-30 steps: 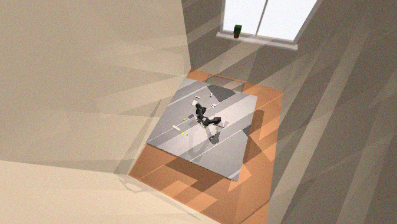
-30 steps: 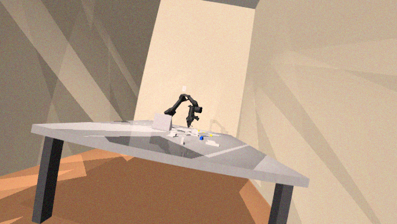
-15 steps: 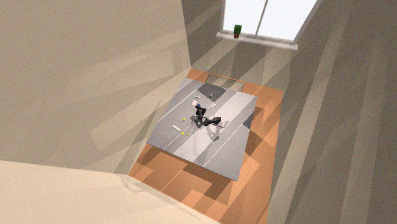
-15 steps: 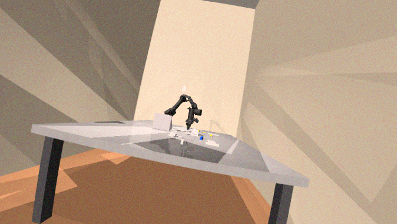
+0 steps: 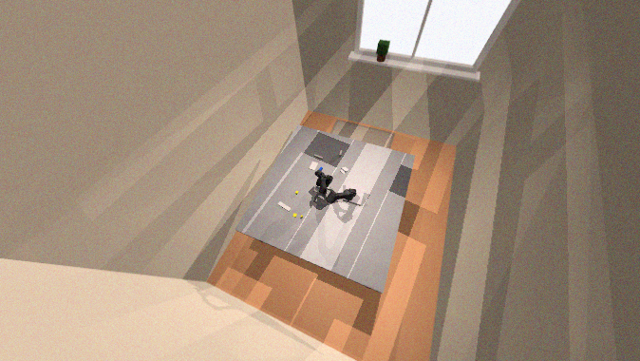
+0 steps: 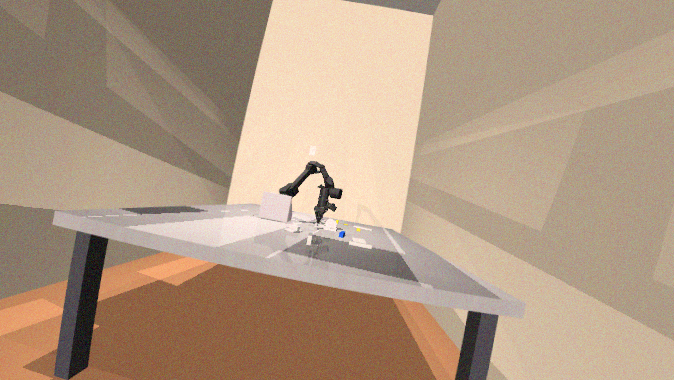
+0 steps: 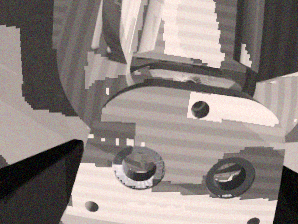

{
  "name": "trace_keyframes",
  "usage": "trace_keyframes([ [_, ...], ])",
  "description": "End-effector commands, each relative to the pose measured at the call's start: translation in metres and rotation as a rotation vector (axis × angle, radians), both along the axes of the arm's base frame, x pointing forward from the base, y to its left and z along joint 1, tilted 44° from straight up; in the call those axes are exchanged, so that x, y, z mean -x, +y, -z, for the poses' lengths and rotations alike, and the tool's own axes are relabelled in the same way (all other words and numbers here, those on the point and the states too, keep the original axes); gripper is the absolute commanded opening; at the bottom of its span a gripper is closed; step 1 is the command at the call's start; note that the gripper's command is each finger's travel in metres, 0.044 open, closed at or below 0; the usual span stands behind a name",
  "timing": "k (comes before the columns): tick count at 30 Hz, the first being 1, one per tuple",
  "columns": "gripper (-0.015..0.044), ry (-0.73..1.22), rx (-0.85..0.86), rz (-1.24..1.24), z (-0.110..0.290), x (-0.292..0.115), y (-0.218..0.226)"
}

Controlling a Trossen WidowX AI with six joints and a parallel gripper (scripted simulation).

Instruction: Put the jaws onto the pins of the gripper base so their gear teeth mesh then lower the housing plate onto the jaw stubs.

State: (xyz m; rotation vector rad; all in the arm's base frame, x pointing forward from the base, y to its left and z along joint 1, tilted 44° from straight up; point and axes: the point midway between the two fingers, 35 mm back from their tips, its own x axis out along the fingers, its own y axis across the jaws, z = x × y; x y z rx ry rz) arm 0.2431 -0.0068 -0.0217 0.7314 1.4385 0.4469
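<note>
The housing plate (image 7: 175,125) is a pale plate with a rounded far edge and two large round holes. My gripper (image 7: 176,162) (image 6: 318,220) points down, low over the table, and is shut on the housing plate, with a dark finger at each side. Round stub-like shapes show inside both large holes; how deep they sit, and whether the plate is level, cannot be told. Pale parts of the assembly (image 7: 192,30) show beyond the plate's far edge. The pins and the gear teeth are hidden. In the top view the arm covers the fingertips.
A blue block (image 5: 320,169) (image 6: 342,234) and white pieces (image 5: 313,165) (image 5: 344,170) lie near the arm. A white strip (image 5: 284,206) and small yellow pieces (image 5: 296,192) (image 5: 294,215) lie on the other side. A pale upright panel (image 6: 276,206) stands by the arm's base.
</note>
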Motion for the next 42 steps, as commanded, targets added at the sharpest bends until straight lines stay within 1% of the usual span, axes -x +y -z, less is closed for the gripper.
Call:
trace_keyframes([
  [1, 0.0351, 0.002, -0.006, 0.005, 0.0006, -0.0003, 0.0009],
  [42, 0.0351, 0.001, -0.006, 0.004, 0.0058, -0.001, 0.0059],
])
